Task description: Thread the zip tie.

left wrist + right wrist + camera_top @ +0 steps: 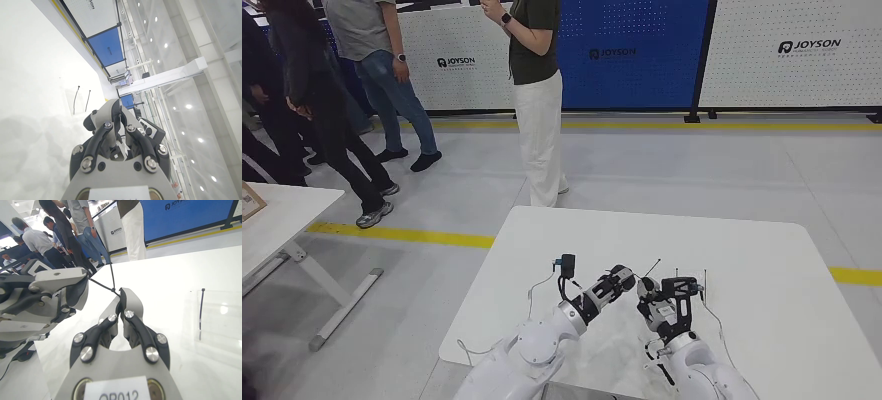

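Zip tie (100,284) first: where is it?

It is in the air over the table (762,250), near the edge on the robot's side, about midway between the left edge and the right edge. It hangs between the two grippers.

Who holds it?

Both of them. The right gripper (119,295) is clenched on it just beside the small head (113,289). The left gripper (86,277) is also closed, and it pinches the black strap further along. In its own wrist view the left fingers (106,111) press together, with only a thin dark line between them.

Is the strap through the head?

I cannot tell. Two thin strands meet at the head. One goes across to the left gripper. The other, a free end (112,276), stands up and away from the head. The head is too small to see more.

What else is on the table?

A clear tray (223,321), a little more toward the right edge than the grippers. A spare tie (75,100) and a second spare tie (88,101) lie flat in it, side by side, not touching each other.
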{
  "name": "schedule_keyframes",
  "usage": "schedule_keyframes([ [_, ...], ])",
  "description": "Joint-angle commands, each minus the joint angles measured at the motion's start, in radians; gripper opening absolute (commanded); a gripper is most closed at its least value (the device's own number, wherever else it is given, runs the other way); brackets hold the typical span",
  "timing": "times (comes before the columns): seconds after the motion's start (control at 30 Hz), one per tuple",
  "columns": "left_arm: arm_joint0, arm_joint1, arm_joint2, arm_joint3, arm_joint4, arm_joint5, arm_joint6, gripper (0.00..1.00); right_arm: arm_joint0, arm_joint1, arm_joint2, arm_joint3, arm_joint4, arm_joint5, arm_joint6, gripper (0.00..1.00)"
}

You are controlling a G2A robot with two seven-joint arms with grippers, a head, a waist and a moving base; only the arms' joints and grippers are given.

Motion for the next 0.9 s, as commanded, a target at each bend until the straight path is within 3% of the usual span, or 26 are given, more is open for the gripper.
schedule_keyframes([
  [0.0,0.001,0.0,-0.001,-0.002,-0.002,-0.004,-0.001,0.0,0.001,0.0,-0.001,0.001,-0.001,0.001,0.003,0.0],
  [0.87,0.048,0.006,-0.013,-0.081,0.031,-0.038,0.0,0.0,0.018,-0.001,-0.008,0.042,0.004,0.003,0.015,0.0],
])
